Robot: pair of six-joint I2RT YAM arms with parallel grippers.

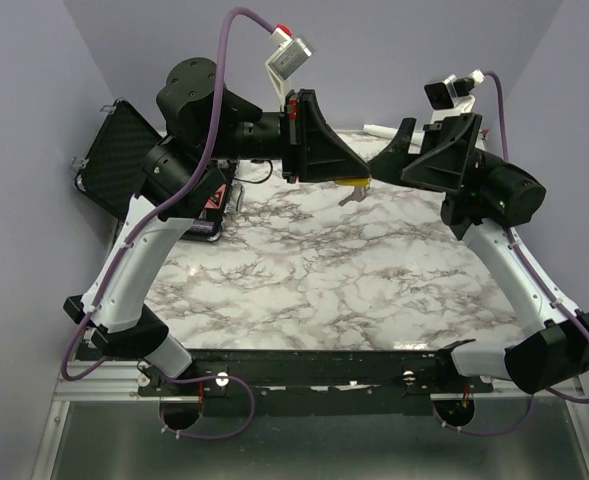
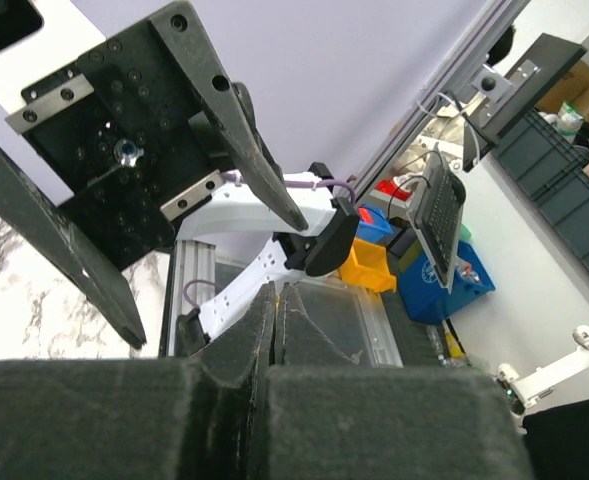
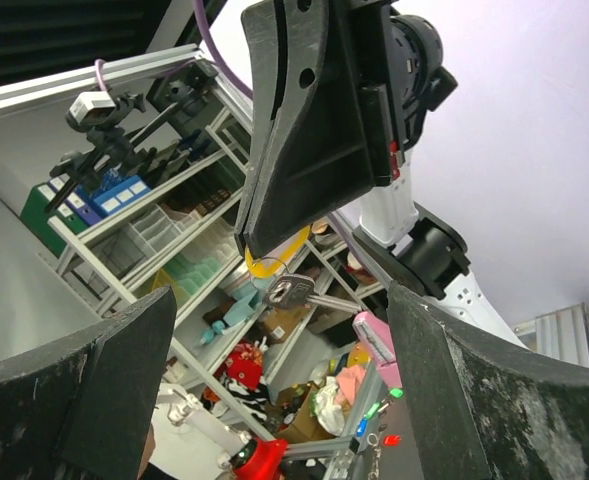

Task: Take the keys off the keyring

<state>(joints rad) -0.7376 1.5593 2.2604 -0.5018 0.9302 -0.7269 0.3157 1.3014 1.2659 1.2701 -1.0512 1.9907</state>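
Left gripper [image 1: 359, 180], pressed shut just above the middle of the top view, pinches a small yellow ring [image 1: 352, 182] at its tips. The keys [image 1: 351, 195] dangle beneath it over the marble table [image 1: 324, 290]. Right gripper [image 1: 394, 143] faces it from the right, jaws wide, holding nothing, near the bunch but apart from it. From up here the keys are a speck and cannot be counted. Left wrist view shows its own fingers [image 2: 244, 340] closed together at bottom centre and the right gripper's spread fingers in the upper left, but neither ring nor keys, which lie hidden past the tips. Right wrist view gives what the others lack: at frame centre, between its own wide-apart fingers [image 3: 84, 400], the ring [image 3: 274, 264] hangs from the left tips with the keys [image 3: 292, 292] slanting off it, one plainly silver. Judging by that, the keys are light, stiff, flat metal, smooth enough to slip and free to swing. The best hold looks to be flat across a key's head, close to the ring, so it can be worked along the loop while the other arm steadies the ring.
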